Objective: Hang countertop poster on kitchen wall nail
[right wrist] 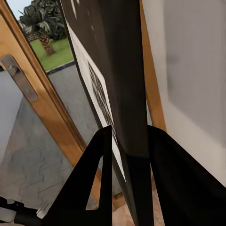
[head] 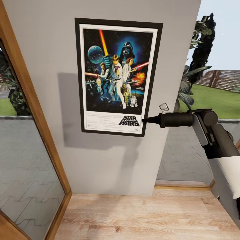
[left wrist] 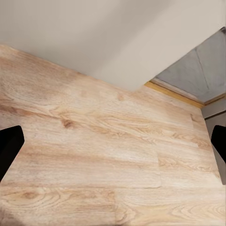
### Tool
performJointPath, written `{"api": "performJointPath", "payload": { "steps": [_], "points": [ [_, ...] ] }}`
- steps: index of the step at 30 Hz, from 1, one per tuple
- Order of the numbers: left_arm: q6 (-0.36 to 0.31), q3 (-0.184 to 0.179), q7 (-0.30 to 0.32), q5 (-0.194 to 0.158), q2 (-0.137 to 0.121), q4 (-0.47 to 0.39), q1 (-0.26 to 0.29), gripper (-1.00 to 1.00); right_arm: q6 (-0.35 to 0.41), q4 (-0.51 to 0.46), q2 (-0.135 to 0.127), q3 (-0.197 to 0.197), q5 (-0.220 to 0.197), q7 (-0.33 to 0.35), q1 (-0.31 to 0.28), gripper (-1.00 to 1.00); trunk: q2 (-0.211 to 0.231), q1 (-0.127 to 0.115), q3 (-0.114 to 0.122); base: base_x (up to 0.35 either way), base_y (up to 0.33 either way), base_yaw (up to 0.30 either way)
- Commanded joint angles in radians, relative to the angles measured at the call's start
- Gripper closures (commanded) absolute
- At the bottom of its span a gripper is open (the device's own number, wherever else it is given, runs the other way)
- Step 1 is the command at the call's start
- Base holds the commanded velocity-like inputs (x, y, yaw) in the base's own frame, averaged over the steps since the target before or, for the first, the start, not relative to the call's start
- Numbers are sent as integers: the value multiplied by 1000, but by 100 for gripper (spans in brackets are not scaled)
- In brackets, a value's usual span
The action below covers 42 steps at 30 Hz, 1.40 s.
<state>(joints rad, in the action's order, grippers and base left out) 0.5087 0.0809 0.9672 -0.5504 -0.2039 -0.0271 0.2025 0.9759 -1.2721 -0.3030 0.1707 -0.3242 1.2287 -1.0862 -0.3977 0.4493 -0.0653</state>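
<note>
The poster (head: 118, 77) stands upright and slightly tilted in front of the pale grey wall (head: 100, 160), its top edge high on the wall panel and its lower right corner pinched by the right gripper (head: 144, 120). The head view shows the arm reaching in from the right, with the dark fingertips meeting the frame right at that corner. The right wrist view confirms the grip: the two fingers (right wrist: 99, 160) are closed to a narrow gap, one on each face of the thin black frame, with the printed side turned away from the wall.

Holding the poster by a bottom corner leaves its upper edge free to be brought against the wall — a sensible arrangement for a part that must catch on a nail. No nail can be made out; if one is present, it lies behind the poster or is too small to tell. Whether the poster already bears on a nail cannot be determined, since the grip alone could account for its position.

The left gripper (left wrist: 113, 146) points down at the wooden floor (left wrist: 94, 141) near the wall base. Its fingers stand wide apart at the opposite edges of the left wrist view and hold nothing — it is parked clear of the work.

Judgement: the task is at the hanging step. Release should wait until the poster's support is confirmed; otherwise it may fall.
</note>
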Motion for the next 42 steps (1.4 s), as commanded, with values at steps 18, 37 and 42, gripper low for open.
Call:
{"api": "performJointPath", "payload": {
  "steps": [18,37,42],
  "points": [
    [4,8,4,6,0,1,1,-100,9,0,-1,3,-4,3,-1,100,-2,1,-2,0,0,0],
    [4,8,4,6,-2,1,1,-100,8,0,-1,3,-3,1,-1,100,-2,1,-2,74,0,0],
    [4,8,4,6,-2,1,1,-100,9,0,0,8,0,-3,-1,100,-2,1,-2,17,0,0]
  ]
}}
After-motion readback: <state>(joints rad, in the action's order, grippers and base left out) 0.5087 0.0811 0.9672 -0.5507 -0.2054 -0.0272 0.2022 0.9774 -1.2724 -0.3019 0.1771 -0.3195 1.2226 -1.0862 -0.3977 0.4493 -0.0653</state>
